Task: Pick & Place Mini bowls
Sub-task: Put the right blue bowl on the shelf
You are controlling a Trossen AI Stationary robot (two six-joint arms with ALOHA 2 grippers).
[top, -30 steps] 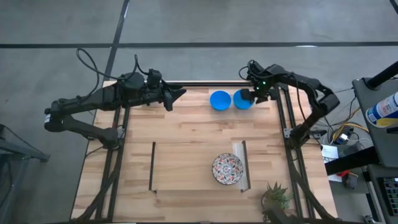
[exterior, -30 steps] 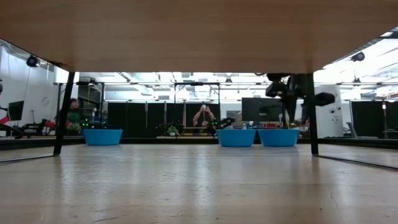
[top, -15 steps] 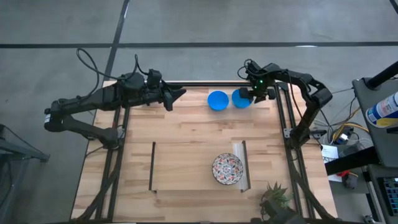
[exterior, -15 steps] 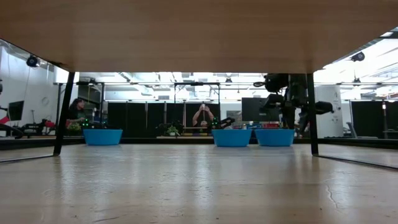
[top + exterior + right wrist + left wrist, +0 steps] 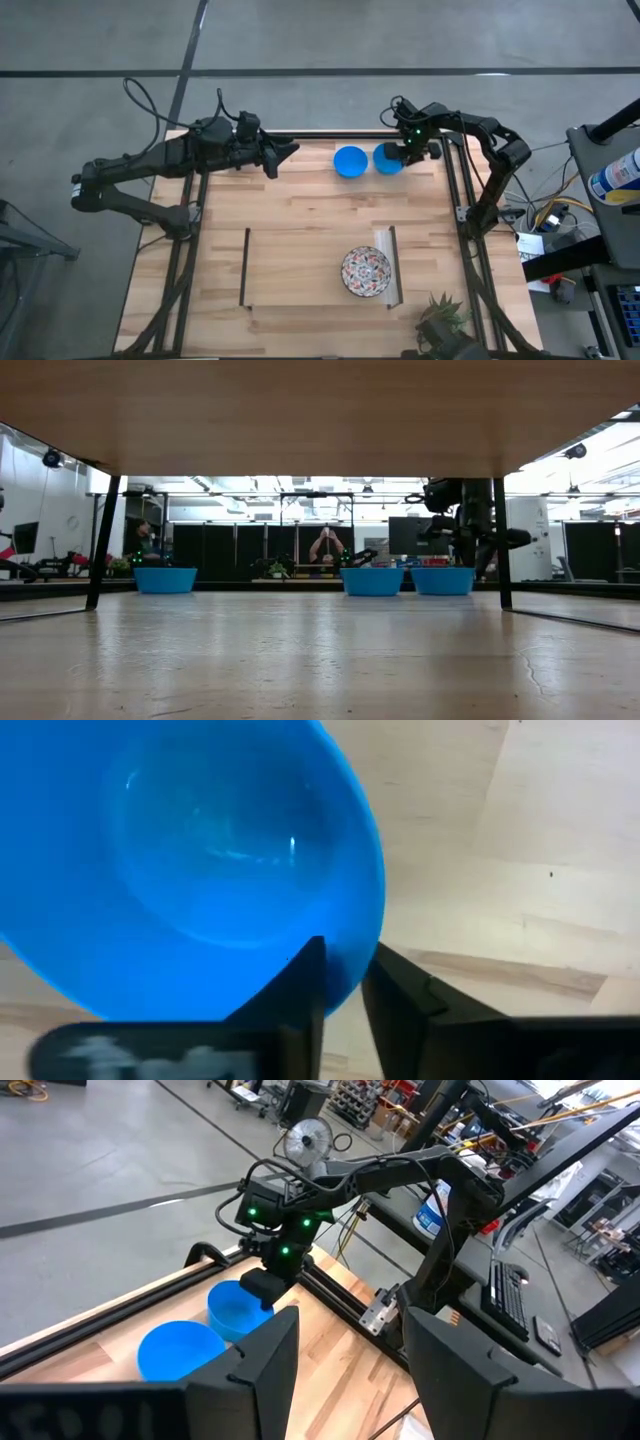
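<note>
Two bright blue mini bowls stand side by side near the table's far edge: one (image 5: 349, 161) free, resting on its base, the other (image 5: 388, 158) under my right gripper (image 5: 403, 153), which is closing on it. The low view shows a third blue bowl (image 5: 165, 580) farther left; the high view does not show it. One white floral-patterned bowl (image 5: 366, 271) sits on its base near the near edge. My left gripper (image 5: 288, 150) hangs open at the far edge, left of the blue bowls, touching nothing. My right gripper is closing on the right-hand blue bowl's rim (image 5: 352, 955), on the side toward the table's right. One finger (image 5: 300, 985) is inside the bowl and the other (image 5: 405, 1005) outside. The fingers come from above, pointing down. In the low view the bowl (image 5: 442, 580) sits level with its neighbours on the table.
Two thin black strips (image 5: 245, 266) (image 5: 394, 262) are the legs of a raised wooden shelf, and the patterned bowl sits beside the right one. A small green plant (image 5: 445, 316) stands at the near right corner. Frame rails run along both table sides. People move in the room behind.
My right gripper moved a little toward the table's left, pushing the blue bowl. That bowl slid left along the table, and the neighbouring blue bowl shifted left with it. In the last half second both stayed nearly still.
</note>
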